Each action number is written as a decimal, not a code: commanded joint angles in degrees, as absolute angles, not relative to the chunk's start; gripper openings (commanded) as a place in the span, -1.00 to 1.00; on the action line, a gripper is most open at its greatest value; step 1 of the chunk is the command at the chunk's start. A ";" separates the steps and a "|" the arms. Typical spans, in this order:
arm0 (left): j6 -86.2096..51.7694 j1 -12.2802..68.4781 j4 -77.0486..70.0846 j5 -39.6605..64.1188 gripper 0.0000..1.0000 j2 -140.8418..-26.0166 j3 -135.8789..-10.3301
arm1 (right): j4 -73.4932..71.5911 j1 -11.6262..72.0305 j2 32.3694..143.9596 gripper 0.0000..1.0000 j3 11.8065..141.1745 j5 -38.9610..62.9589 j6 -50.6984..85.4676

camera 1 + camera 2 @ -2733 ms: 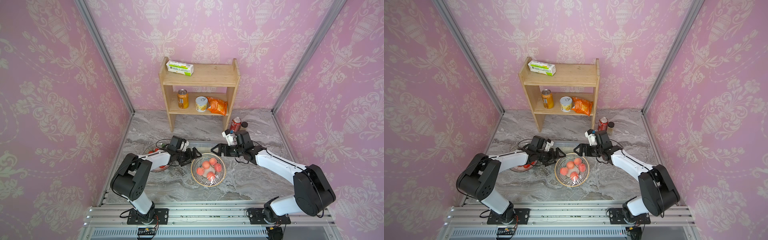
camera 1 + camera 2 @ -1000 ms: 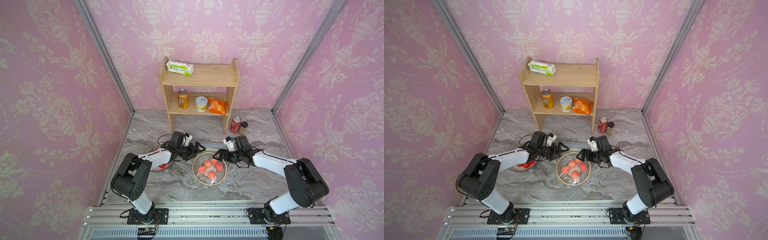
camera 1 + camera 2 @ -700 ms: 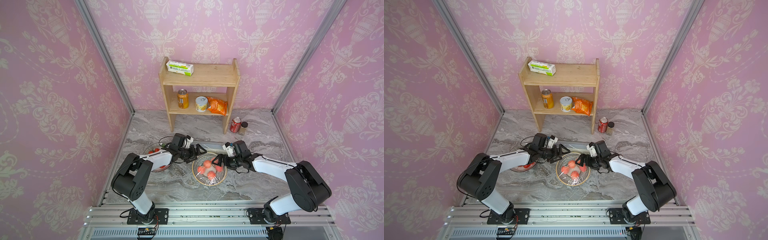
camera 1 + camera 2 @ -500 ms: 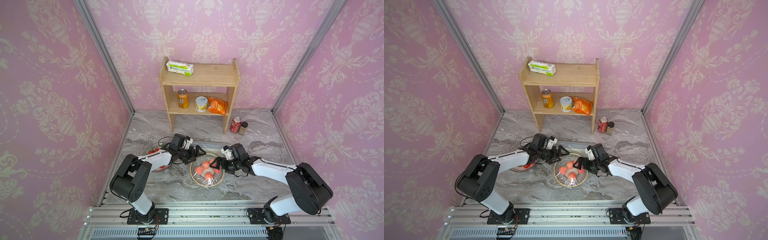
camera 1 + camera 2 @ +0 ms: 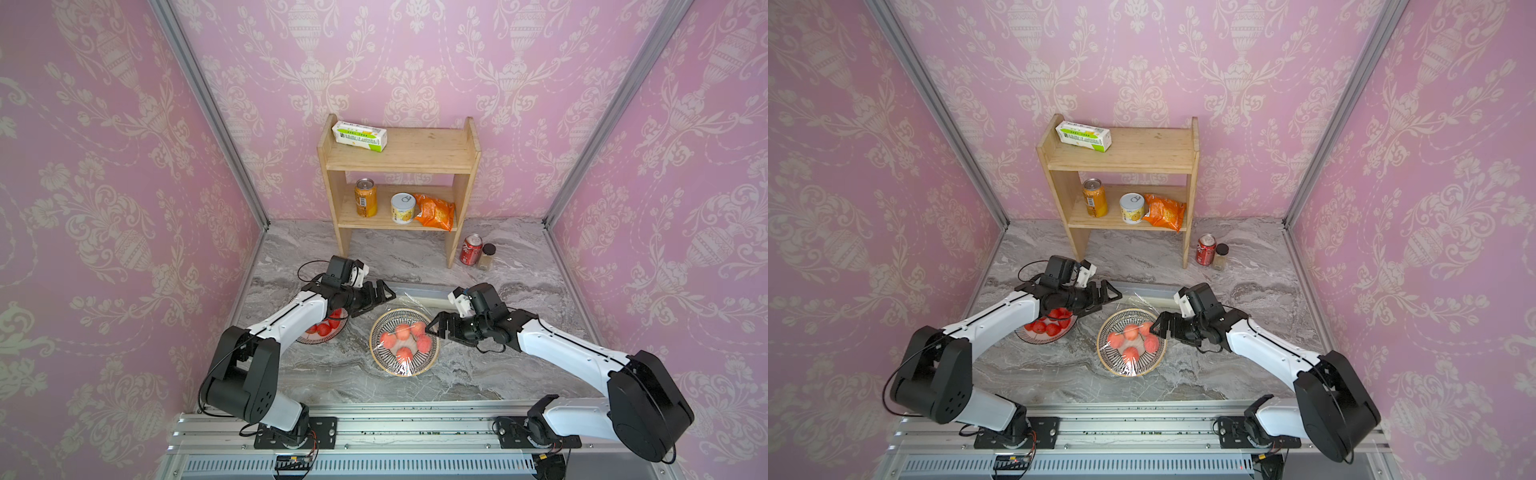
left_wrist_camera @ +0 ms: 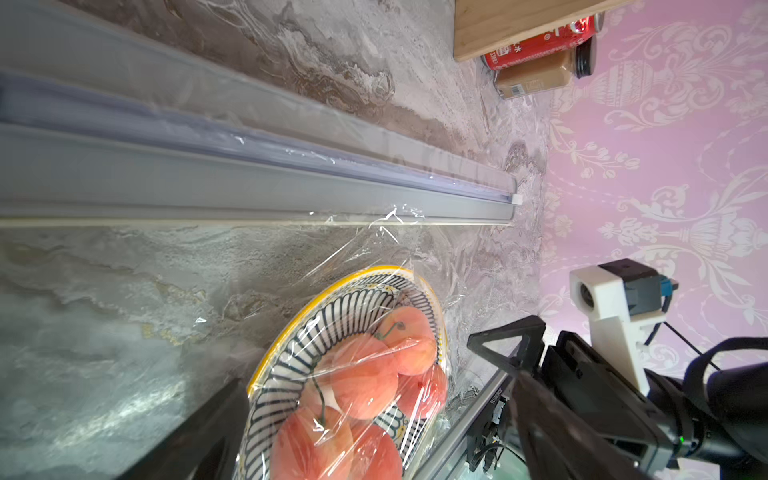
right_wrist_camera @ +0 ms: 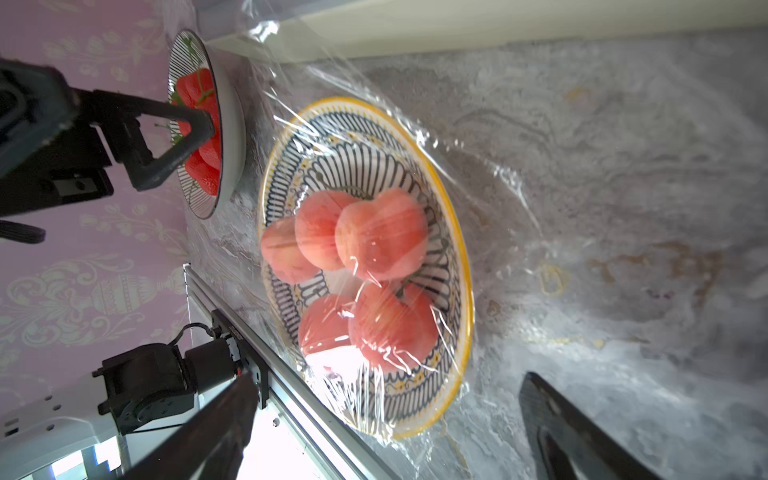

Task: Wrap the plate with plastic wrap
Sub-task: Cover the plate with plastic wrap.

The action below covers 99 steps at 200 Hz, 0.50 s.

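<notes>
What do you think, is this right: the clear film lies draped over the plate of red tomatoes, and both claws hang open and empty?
Not quite. The plastic wrap lies over the yellow-rimmed plate of peaches, not the tomato plate, as the right wrist view shows. The left gripper and right gripper do hang open and empty.

A wooden shelf (image 5: 399, 162) is set on the grey marbled tabletop (image 5: 519, 266), against the far pink patterned wall (image 5: 415, 50). A white-and-green carton (image 5: 360, 136) is laid at the left end of its top board. On the lower board an orange can (image 5: 366, 198), a pale tin (image 5: 403, 208) and an orange snack bag (image 5: 434, 212) are lined up from left to right. A red can (image 5: 471, 249) and a dark-lidded jar (image 5: 486, 256) are stood side by side just right of the shelf. A plate of red fruit (image 5: 1046, 338) is seen at the near left, partly hidden.
</notes>
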<state>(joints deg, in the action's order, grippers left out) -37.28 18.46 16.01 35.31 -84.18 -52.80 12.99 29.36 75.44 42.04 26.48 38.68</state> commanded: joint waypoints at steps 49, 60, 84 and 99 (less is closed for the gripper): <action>-39.81 17.94 19.69 33.37 0.98 -76.68 -42.43 | 5.17 30.84 89.32 1.00 51.43 25.66 32.39; -40.49 18.02 19.14 33.72 0.99 -76.19 -39.82 | 3.99 30.93 90.42 1.00 51.16 24.71 32.45; -41.87 18.04 18.10 34.58 0.98 -74.91 -37.14 | 3.69 31.01 92.19 1.00 50.91 23.50 31.58; -43.10 18.04 16.73 35.44 0.98 -74.44 -35.66 | 3.08 31.03 93.25 1.00 50.42 24.18 31.61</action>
<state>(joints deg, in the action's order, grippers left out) -40.36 18.22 18.09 34.35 -76.44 -37.34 4.97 30.79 91.94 50.70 24.93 33.26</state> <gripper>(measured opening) 0.992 0.996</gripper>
